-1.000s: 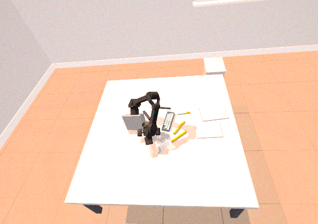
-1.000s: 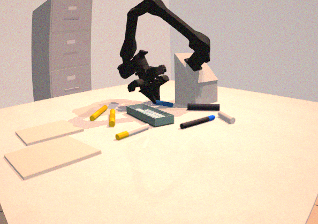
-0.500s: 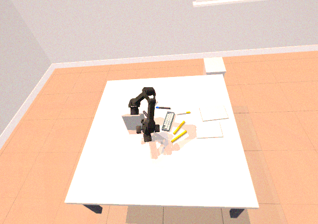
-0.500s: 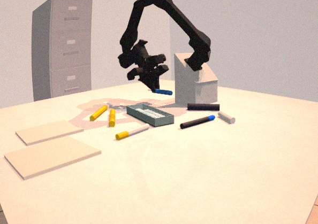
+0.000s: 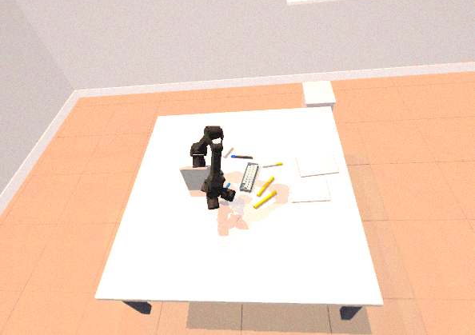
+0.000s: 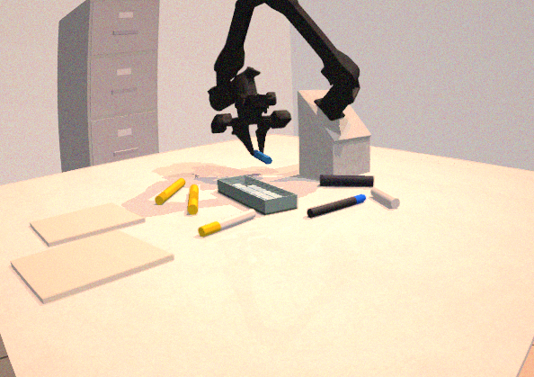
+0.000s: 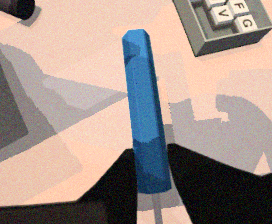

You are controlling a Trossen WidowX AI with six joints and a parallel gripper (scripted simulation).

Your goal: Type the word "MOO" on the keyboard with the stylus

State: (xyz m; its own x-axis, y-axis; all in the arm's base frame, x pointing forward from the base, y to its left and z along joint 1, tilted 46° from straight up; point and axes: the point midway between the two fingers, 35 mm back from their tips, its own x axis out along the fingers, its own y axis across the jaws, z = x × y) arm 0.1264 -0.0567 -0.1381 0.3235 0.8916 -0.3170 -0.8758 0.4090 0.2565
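The blue stylus (image 5: 228,185) (image 6: 263,157) (image 7: 144,100) is held near one end between the fingertips, raised above the desk, its free end pointing away from the fingers and tilted slightly down in the exterior view. My gripper (image 6: 258,153) (image 7: 150,153) is shut on it. The keyboard (image 5: 249,177) (image 6: 280,204) (image 7: 232,42) is a grey-green tray with white keys. It lies lower than the stylus and to one side, at the upper right in the wrist view, where the F, V and G keys show. The M and O keys cannot be made out.
Two yellow sticks (image 5: 265,186) (image 6: 170,192) and a yellow-capped white pen (image 6: 210,228) lie by the keyboard. On its other side are a blue-capped dark pen (image 6: 333,206), a black cylinder (image 6: 346,181) and a short pale cylinder (image 6: 385,198). A grey wedge-topped block (image 6: 315,142) stands by the arm base.
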